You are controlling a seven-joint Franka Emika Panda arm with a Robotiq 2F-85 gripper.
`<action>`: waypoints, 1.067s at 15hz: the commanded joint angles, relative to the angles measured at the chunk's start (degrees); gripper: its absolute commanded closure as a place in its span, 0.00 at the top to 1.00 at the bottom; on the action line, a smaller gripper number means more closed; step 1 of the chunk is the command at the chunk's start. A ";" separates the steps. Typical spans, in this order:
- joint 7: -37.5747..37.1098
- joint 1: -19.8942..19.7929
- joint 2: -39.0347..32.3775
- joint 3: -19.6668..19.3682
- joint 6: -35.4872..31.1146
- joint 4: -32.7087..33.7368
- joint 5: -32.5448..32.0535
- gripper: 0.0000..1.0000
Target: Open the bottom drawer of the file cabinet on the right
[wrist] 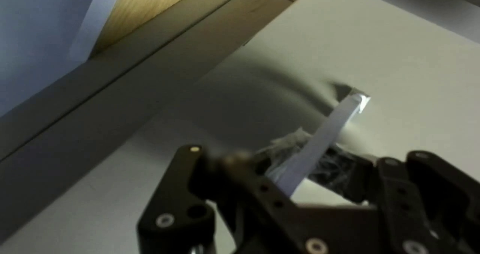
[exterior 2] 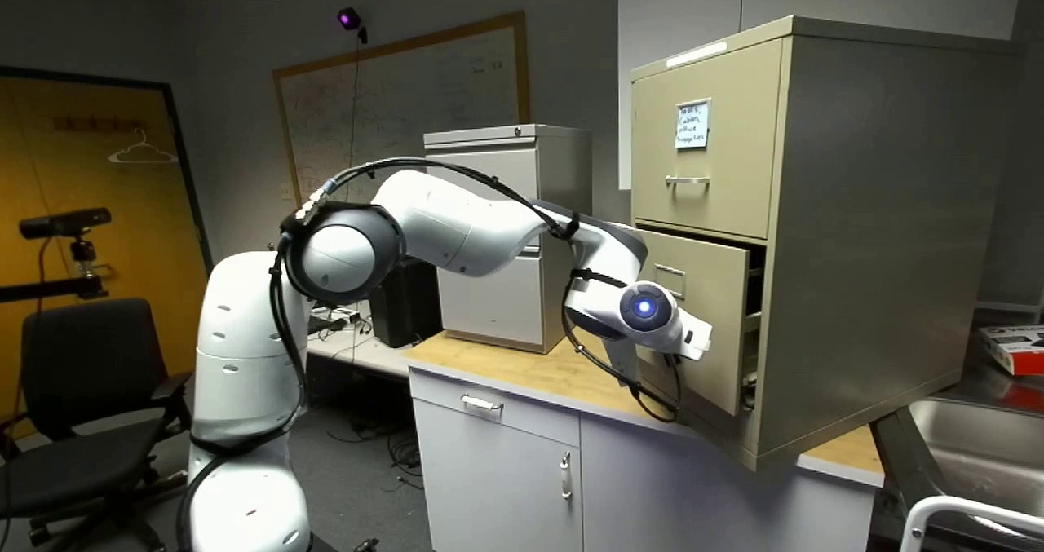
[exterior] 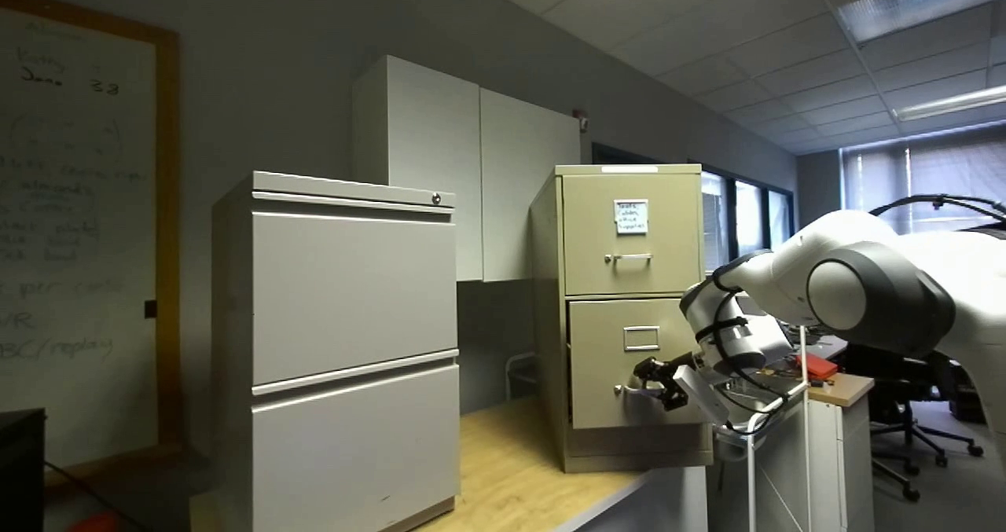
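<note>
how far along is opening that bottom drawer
Done: the bottom drawer is partly open, standing out from the file cabinet. In hand: the gripper seems closed on the handle. Left: probably pulling the drawer farther, since only a narrow opening shows behind its front, then letting go.

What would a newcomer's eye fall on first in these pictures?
Probably the white robot arm, arching across an exterior view with a blue light glowing near its end. Next, the beige file cabinet at that view's right, its bottom drawer partly open. In the wrist view, the dark tool straddles the drawer's handle.
</note>
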State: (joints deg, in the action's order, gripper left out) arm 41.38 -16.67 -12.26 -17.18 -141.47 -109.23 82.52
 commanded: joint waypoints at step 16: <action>-10.00 2.32 25.50 3.85 -2.07 -33.55 -17.74 0.04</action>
State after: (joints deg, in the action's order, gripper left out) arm 34.50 -16.05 8.14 -15.42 -143.48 -132.84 69.92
